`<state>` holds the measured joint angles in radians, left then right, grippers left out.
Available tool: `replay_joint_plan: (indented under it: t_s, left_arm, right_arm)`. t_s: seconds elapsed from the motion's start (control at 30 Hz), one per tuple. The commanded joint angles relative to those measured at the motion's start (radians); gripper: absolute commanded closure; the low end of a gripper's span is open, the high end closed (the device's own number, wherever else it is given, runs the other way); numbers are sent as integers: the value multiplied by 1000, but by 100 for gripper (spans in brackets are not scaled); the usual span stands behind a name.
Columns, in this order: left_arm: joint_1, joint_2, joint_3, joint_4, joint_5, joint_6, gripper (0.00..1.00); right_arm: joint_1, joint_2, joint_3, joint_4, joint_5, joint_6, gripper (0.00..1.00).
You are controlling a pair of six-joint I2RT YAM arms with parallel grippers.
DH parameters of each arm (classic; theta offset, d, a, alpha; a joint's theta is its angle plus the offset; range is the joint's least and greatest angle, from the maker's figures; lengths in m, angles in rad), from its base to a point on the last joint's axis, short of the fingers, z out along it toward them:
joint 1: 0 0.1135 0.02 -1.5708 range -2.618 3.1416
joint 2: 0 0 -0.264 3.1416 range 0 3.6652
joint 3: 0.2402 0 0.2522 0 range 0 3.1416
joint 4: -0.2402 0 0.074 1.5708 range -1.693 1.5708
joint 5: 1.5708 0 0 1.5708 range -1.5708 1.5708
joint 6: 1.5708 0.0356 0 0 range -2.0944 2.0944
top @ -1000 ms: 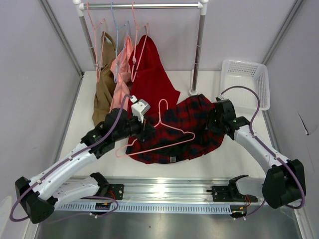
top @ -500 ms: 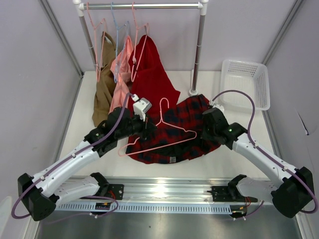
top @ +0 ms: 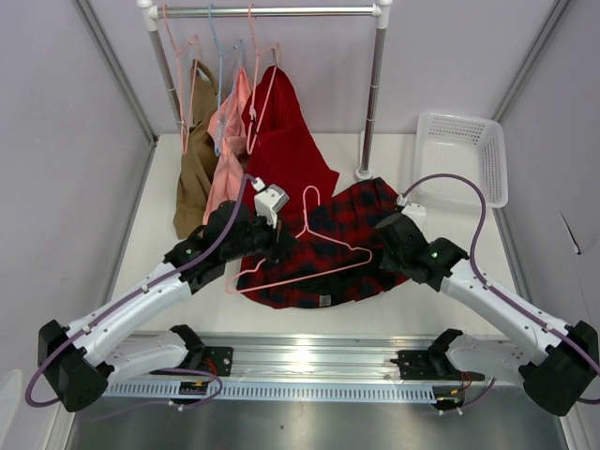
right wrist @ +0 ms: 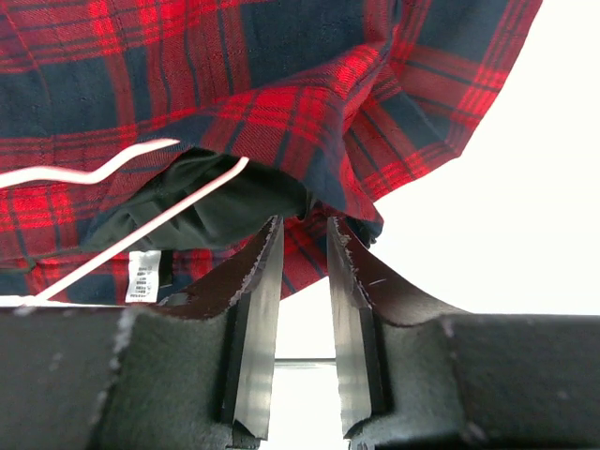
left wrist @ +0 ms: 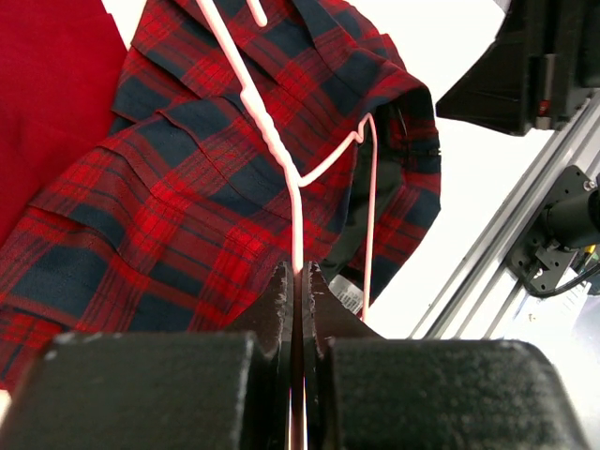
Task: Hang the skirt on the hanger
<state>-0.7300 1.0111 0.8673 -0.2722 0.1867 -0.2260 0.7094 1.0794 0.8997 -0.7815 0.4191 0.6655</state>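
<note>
Looking down on the tabletop [top: 155, 225], you find the skirt [top: 333, 267] lying rumpled at its middle, between the two arms and just near of a plain red garment [top: 281, 141] that hangs from the rail at the far side. The hanger [left wrist: 296, 220] rests across the top of the plaid, hook toward the far end. It is not threaded through the cloth.

The left claw [left wrist: 296, 277] is pinched together on the pink wire, which runs straight out from between its fingers. The hook is cut off by the top edge of the wrist picture, and from above the fingertips are hidden under the wrist.

The right claw [right wrist: 302, 234] sits at the skirt's right edge with its fingers a narrow gap apart and nothing between them. Whether their tips touch the hem is hard to tell. Just beyond them a fold lifts to show dark lining and a white label [right wrist: 142, 274], its print too small to read. From above this claw is hidden under its own arm.

A white basket [top: 464, 155] stands far right, well apart.
</note>
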Motion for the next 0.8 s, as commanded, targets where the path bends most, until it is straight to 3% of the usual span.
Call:
replay_joint_plan:
  t_s: [0.0, 0.1, 0.33, 0.77]
  left_arm:
    - [4, 12, 19, 51, 10, -18, 100]
    - [4, 15, 18, 54, 13, -16, 100]
    - [6, 11, 12, 48, 13, -15, 100]
    - [4, 7, 6, 41, 23, -6, 100]
  right_arm:
    - [15, -24, 22, -36, 59, 57, 70]
    - [21, -29, -7, 7, 35, 25, 67]
    - [-2, 83, -4, 93, -38, -18, 71]
    - [-172, 172, -10, 143, -86, -110, 73]
